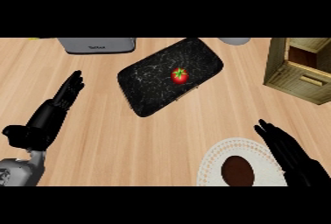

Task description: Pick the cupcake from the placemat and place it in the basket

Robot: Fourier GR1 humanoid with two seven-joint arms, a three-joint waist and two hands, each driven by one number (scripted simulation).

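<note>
A dark brown cupcake (237, 170) sits on a white lacy round placemat (216, 159) at the lower right of the wooden counter. My right hand (290, 153) lies just to the right of the cupcake, over the placemat's edge, fingers straight and open, holding nothing. Farther back in the middle lies a black marbled board (155, 83), seen from above as a rounded rectangle set at a slant, with a red tomato (180, 75) on it. My left hand (57, 107) rests open at the left, fingers pointing up and away from everything.
A grey toaster (97, 44) stands at the back left. The basket, a wooden box with compartments (301, 68), stands at the right edge. A pale round object (234, 40) shows at the back edge. Bare wooden counter lies between the board and the placemat.
</note>
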